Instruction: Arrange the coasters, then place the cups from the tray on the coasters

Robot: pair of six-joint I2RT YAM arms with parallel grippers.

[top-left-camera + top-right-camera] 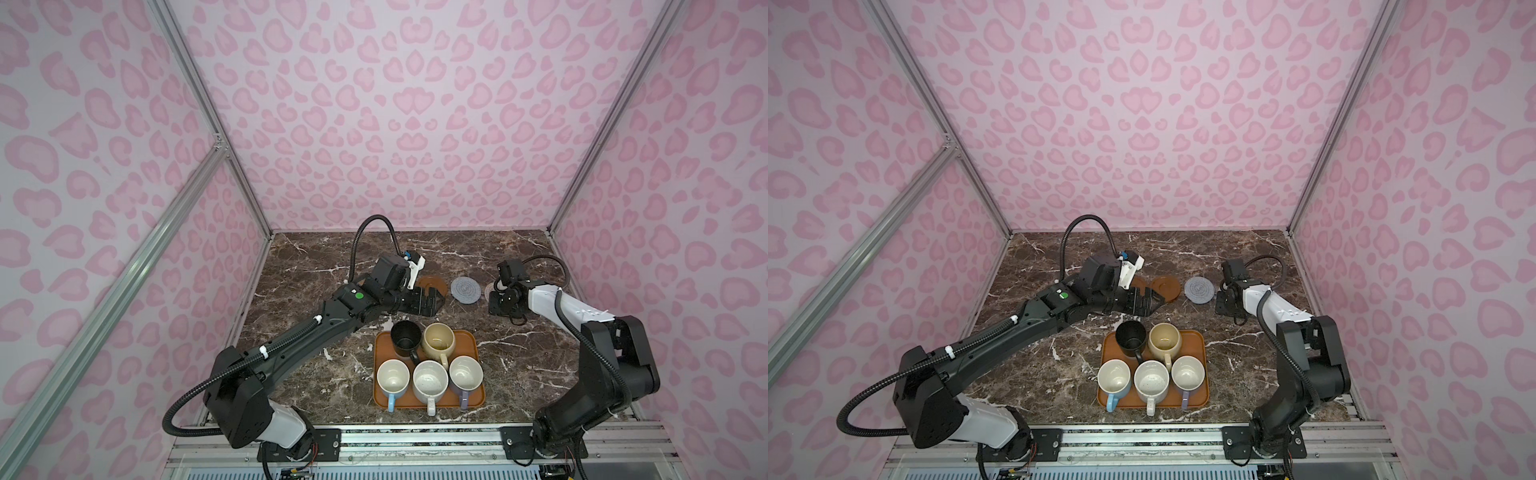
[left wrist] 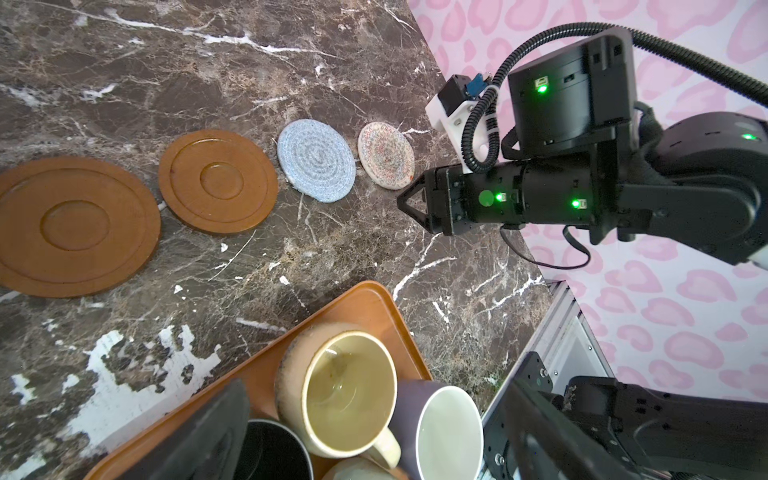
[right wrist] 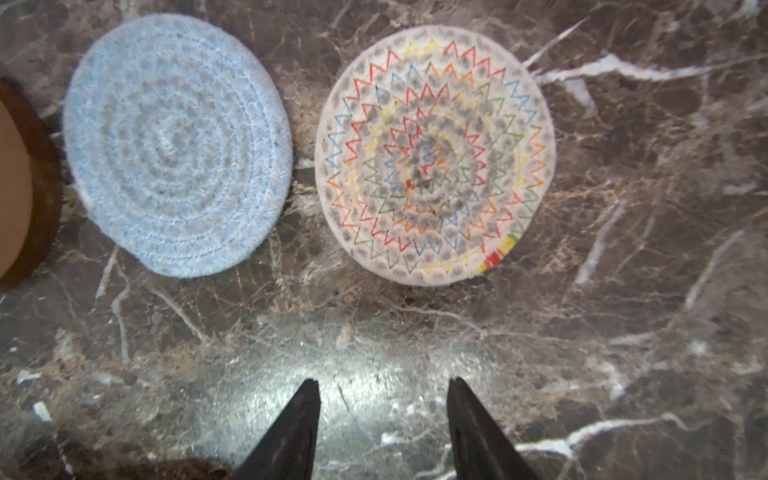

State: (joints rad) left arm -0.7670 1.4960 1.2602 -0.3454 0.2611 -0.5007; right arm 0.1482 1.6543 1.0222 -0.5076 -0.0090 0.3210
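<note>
Pink patterned walls [image 1: 415,124]; marble tabletop [image 1: 316,257]; aluminium frame [image 1: 195,83]

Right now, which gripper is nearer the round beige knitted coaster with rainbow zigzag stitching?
Right. The right gripper hovers just beside the beige coaster, not touching; the left gripper sits past the blue knitted coaster, farther off.

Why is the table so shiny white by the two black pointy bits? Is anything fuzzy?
Right wrist view: glare on the marble table just ahead of the right gripper, and the blue coaster looks soft. Left wrist view: the near black mug is blurred.
</note>
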